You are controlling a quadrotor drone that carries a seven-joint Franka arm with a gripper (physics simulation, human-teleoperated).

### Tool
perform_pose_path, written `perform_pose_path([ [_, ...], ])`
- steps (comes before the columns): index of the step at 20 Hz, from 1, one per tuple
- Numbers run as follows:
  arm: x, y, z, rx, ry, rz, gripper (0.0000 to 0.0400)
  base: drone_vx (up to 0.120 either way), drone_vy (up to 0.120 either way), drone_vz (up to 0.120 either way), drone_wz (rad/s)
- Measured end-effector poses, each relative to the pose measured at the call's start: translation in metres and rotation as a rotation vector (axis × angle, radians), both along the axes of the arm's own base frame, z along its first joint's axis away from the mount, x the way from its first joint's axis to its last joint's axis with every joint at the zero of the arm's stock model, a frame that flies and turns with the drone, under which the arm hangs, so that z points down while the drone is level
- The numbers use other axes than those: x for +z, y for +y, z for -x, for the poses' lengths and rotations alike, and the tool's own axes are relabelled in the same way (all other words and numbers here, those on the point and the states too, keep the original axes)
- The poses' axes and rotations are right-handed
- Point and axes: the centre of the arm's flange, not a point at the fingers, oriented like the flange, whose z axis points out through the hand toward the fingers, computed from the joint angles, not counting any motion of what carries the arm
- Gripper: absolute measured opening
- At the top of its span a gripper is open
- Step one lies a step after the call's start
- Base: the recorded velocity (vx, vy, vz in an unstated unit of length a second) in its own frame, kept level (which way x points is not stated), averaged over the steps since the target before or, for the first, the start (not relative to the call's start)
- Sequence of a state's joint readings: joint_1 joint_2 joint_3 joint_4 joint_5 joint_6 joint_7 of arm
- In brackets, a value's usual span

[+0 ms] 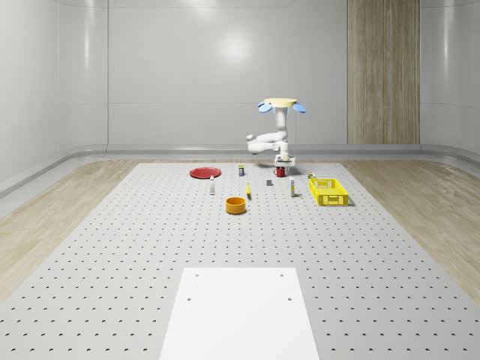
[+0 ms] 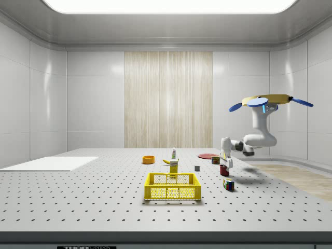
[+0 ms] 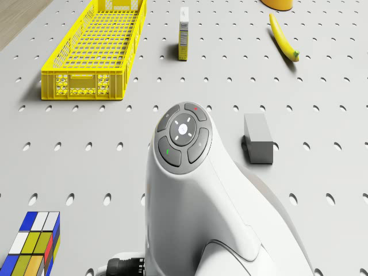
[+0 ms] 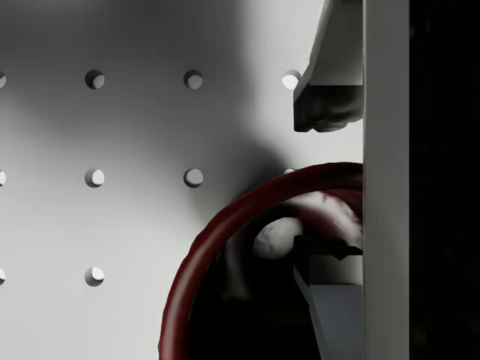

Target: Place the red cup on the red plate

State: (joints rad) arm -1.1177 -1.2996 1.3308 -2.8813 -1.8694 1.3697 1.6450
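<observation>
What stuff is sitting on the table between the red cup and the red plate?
In the whole-scene view, between the red cup and the red plate stands one small box on the table.

We're in a simulated robotics test lab here: a broad perforated grey worktop [image 1: 112, 247], smooth pale wall panels [image 1: 187, 67], a glowing ceiling light panel [image 2: 166, 5], and a hovering drone [image 2: 267, 101].

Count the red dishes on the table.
2. The red cup stands under the tool; the red plate lies apart from it, toward the whole-scene view's left. The arm could hide a small one.
</observation>
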Motion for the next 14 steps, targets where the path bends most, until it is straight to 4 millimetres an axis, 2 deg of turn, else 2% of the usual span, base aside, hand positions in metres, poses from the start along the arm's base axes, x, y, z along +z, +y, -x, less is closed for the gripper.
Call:
perform_pose_path([
  [5, 0.0000, 0.0000, 0.0000, 0.000, 0.000, 0.000, 0.0121, 0.000, 0.000, 0.000, 0.000],
  [11, -0.0007, 0.0000, 0.0000, 0.000, 0.000, 0.000, 0.0105, 0.000, 0.000, 0.000, 0.000],
  [14, -0.0078, 0.0000, 0.0000, 0.000, 0.000, 0.000, 0.0102, 0.000, 0.000, 0.027, 0.000],
])
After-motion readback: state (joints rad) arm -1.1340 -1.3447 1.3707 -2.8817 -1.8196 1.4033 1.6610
